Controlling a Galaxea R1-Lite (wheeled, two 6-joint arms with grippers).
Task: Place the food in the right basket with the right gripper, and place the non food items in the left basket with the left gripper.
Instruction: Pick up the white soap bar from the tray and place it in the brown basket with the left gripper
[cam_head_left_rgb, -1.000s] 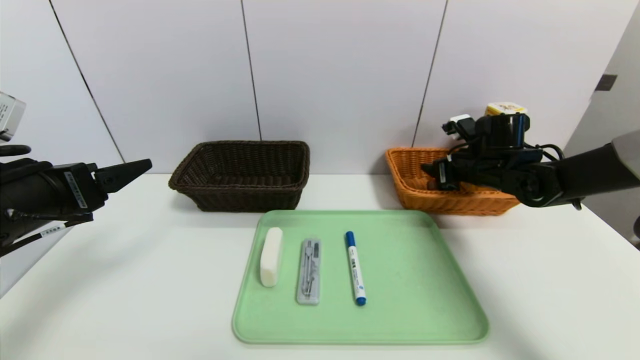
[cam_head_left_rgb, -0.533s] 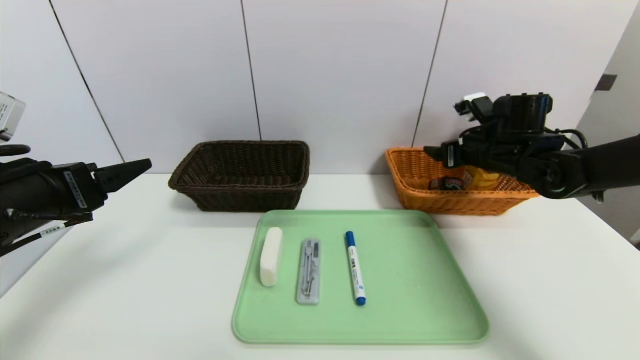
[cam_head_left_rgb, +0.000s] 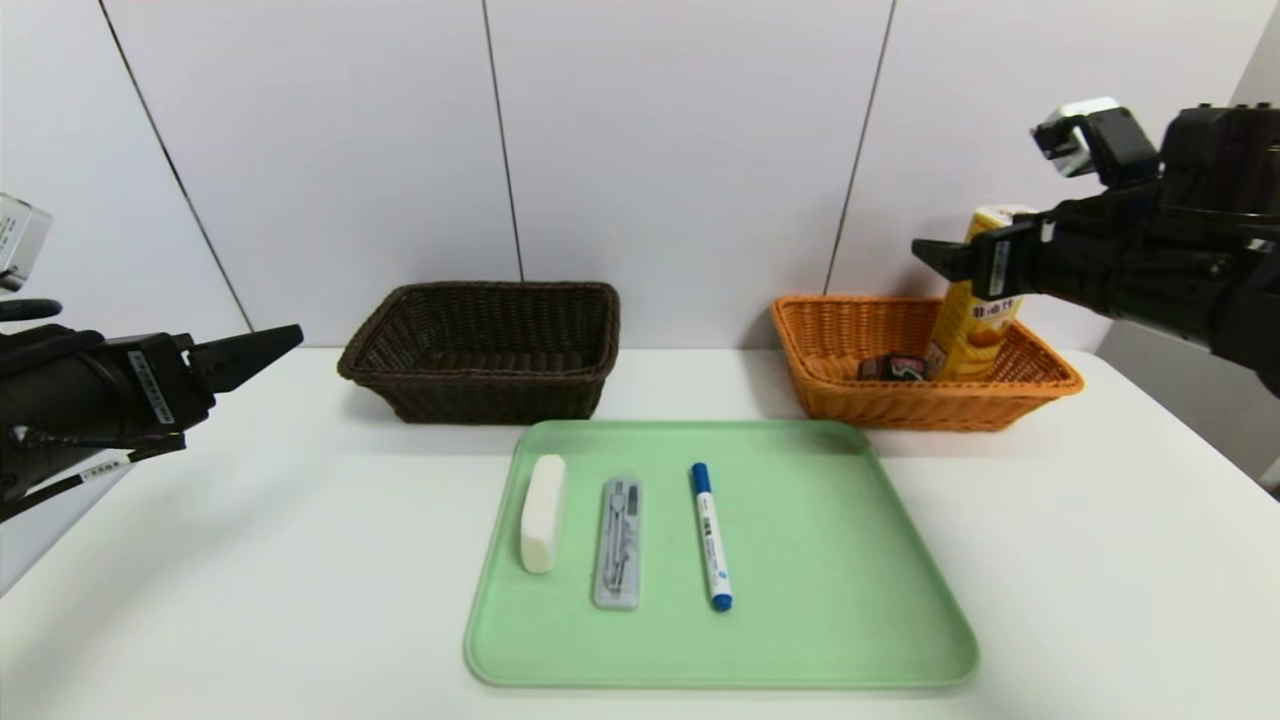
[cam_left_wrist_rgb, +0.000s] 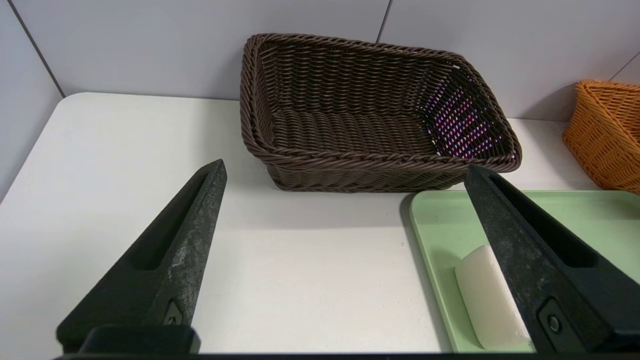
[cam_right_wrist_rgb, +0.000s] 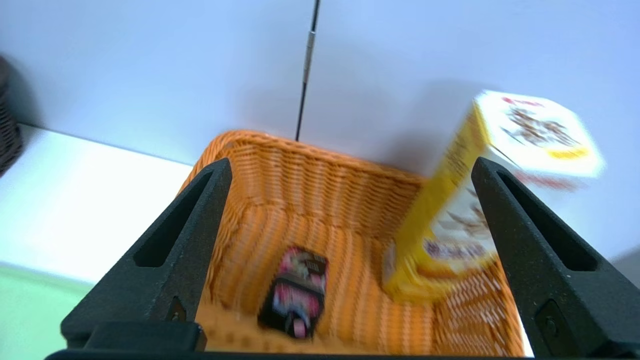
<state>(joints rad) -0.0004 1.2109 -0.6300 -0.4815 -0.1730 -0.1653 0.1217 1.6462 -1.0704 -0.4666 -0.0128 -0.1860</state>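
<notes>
bright, even light, soft shadows beside baskets, glare on white tabletop, basket weave blurred in right wrist view

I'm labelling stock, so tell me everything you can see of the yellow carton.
The tall yellow cardboard-looking carton has dark Chinese lettering, food pictures and a white top. It looks closed and stands tilted inside the orange-tan wicker basket, leaning outward. The black right gripper, open, partly hides it; contact is unclear.

It looks like a robot test bench, in a lab perhaps; plain pale panels rise beyond the right gripper (cam_right_wrist_rgb: 351, 167); a bare white tabletop (cam_head_left_rgb: 330, 560) spreads beneath the left gripper (cam_left_wrist_rgb: 345, 167).
</notes>
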